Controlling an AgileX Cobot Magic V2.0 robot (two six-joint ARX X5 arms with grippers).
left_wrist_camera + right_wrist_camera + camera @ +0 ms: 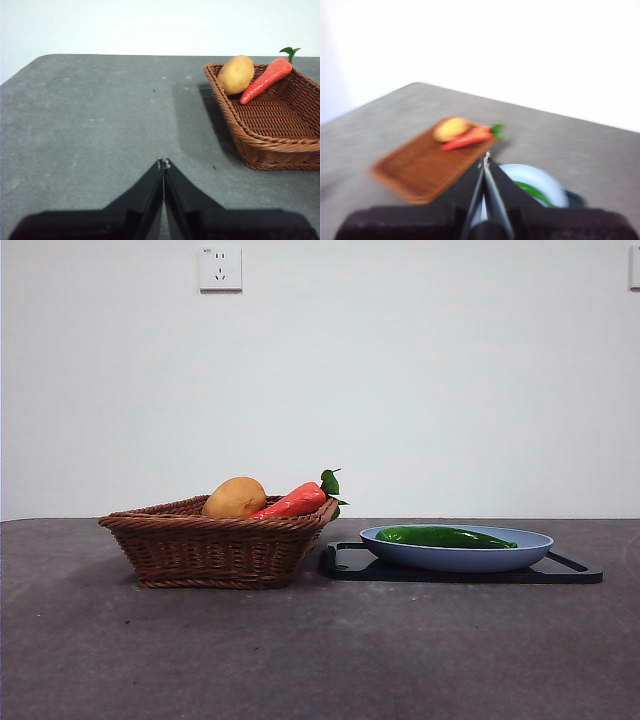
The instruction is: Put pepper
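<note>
On the grey matte table [300, 660], a woven basket [215, 545] is holding a potato [234, 498] and carrot [292, 502]. At its 3 o'clock, the glossy, tapering pepper [445, 537] is lying in a blue plate [458, 555] on a black tray [570, 570]. The left gripper [163, 162] and right gripper [486, 159] are hanging pinched closed, empty.

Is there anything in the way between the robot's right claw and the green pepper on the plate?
Nothing visible is. The pepper lies uncovered on the blue plate, with nothing on top of it. The right gripper is shut and up above the plate. The basket sits off to the side.
</note>
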